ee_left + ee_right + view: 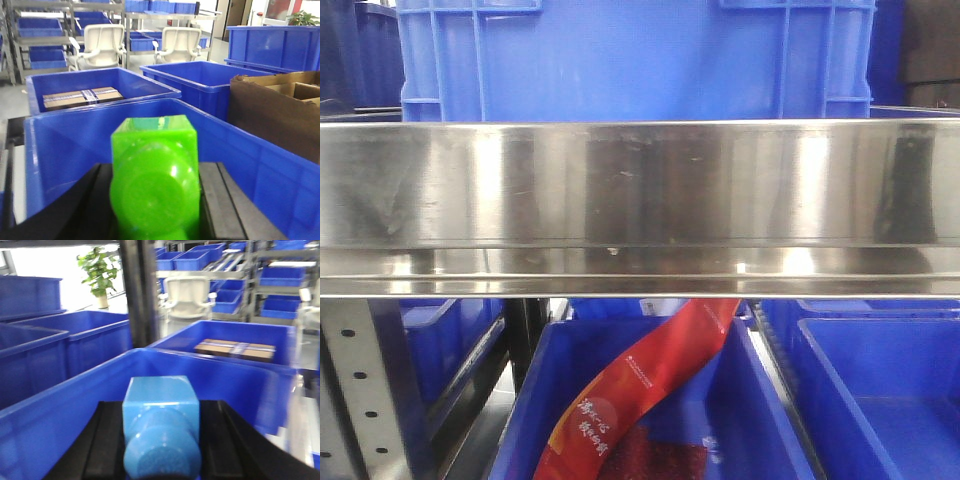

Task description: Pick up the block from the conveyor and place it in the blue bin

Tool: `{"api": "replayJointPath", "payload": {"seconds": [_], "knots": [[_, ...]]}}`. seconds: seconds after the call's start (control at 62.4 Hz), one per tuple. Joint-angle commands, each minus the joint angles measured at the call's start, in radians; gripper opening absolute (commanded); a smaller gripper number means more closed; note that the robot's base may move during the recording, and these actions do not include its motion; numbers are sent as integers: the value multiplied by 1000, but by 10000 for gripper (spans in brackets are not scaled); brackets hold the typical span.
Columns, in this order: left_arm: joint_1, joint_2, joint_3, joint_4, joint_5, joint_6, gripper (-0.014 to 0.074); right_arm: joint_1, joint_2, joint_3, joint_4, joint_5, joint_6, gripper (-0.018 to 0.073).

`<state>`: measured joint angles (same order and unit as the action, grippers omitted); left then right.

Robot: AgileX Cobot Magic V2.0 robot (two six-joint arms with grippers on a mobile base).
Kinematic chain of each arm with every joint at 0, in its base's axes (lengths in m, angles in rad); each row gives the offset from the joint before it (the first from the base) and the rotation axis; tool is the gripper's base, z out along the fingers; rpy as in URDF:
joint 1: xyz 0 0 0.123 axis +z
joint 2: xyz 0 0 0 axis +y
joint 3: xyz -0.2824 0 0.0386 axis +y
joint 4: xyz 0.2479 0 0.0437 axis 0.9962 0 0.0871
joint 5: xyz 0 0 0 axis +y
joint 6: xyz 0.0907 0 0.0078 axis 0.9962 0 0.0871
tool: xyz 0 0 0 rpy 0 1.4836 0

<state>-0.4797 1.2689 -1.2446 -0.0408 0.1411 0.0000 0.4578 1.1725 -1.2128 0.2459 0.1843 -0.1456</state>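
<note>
- The green block [154, 175] is clamped between the dark fingers of the left end effector [157, 215]. It is off the conveyor, which no view shows, and in front of the open blue bin [70, 150]. The bin's near rim is hidden, so I cannot tell whether the block is past it. Released short, it could strike the rim or fall outside.
- The block's rounded face points at the camera and only its flat sides are gripped. A weak squeeze could let it twist or slip early.
- The right end effector [160, 455] holds a blue block [161, 425] the same way, facing a blue-walled bin [240, 385]. If both arms aim at one bin — I cannot tell — they could crowd each other.
- A farther bin [35, 95] with a cardboard box [82, 97] and a brown carton [275, 115] on the right stand close — a drifting release lands in the wrong container.
- The front view shows mostly a steel shelf [640, 200], so it offers no check on either drop.
</note>
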Motion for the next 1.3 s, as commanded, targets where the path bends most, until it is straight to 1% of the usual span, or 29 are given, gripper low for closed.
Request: {"api": "replayJointPath", "payload": {"seconds": [0.0, 0.176, 0.337, 0.369, 0.401, 0.433, 0.513, 0.529, 0.577, 0.593, 0.641, 0.689, 0.738, 0.786, 0.818, 0.882, 0.914, 0.978, 1.042, 1.058, 1.09, 1.106, 1.17, 1.235, 1.251, 1.283], "knots": [[-2, 49, -50, -20, -24, 0, -111, 18, 60, -37, 1, -44, -2, -162], [-2, 134, -116, -25, -24, 0, -111, 22, 174, -57, 1, -100, -2, -162], [-2, 174, -121, -25, -16, 0, -111, 22, 228, -57, 1, -113, -2, -158], [-2, 179, -121, -27, -7, 0, -109, 22, 237, -57, 1, -113, -2, -148], [-2, 182, -121, -27, -2, 0, -104, 22, 244, -57, 1, -111, -2, -120], [-2, 184, -121, -27, -1, 0, -82, 22, 249, -57, 1, -111, -2, -76], [-2, 184, -121, -27, -1, 0, 18, 22, 261, -57, 1, -111, -2, 78], [-2, 184, -121, -27, -1, 0, 57, 22, 260, -57, 1, -111, -2, 131], [-2, 184, -121, -27, -1, 0, 146, 22, 263, -57, 1, -111, -2, 236], [-2, 184, -121, -27, -1, 0, 192, 22, 264, -57, 1, -111, -2, 285], [-2, 184, -121, -27, -1, 0, 297, 22, 264, -57, 1, -111, -2, 374], [-2, 184, -121, -24, -1, 0, 388, 22, 264, -57, -4, -111, -2, 420], [-2, 184, -121, -20, 2, 0, 456, 22, 264, -57, -14, -111, -2, 424], [-2, 184, -121, -17, 6, 0, 490, 22, 264, -57, -16, -111, -2, 423], [-2, 184, -121, -17, 8, 0, 496, 22, 262, -57, -16, -111, -2, 423], [-2, 184, -121, -17, 8, 0, 496, 22, 255, -59, -16, -105, -2, 419], [-2, 178, -121, -17, 8, 0, 493, 22, 246, -61, -16, -93, -2, 400], [-2, 159, -121, -17, 11, 0, 459, 22, 221, -68, -16, -62, -2, 315], [-2, 133, -121, -17, 25, 0, 363, 22, 191, -69, -16, -35, -2, 176], [-2, 128, -121, -17, 30, 0, 321, 22, 181, -69, -16, -28, -2, 123], [-2, 118, -121, -17, 39, 0, 260, 22, 171, -69, -16, -26, -2, 50], [-2, 113, -121, -17, 43, 0, 213, 22, 166, -69, -16, -26, -2, -3], [-2, 112, -121, -17, 40, 0, 52, 22, 160, -69, -16, -66, -2, -173], [1, 115, -121, -17, 35, 0, -71, 22, 160, -69, -12, -115, -2, -160], [4, 115, -121, -17, 35, 0, -116, 22, 160, -69, -12, -120, -2, -160], [9, 115, -121, -9, 37, 0, -111, 22, 160, -69, -12, -122, -2, -161]]}}
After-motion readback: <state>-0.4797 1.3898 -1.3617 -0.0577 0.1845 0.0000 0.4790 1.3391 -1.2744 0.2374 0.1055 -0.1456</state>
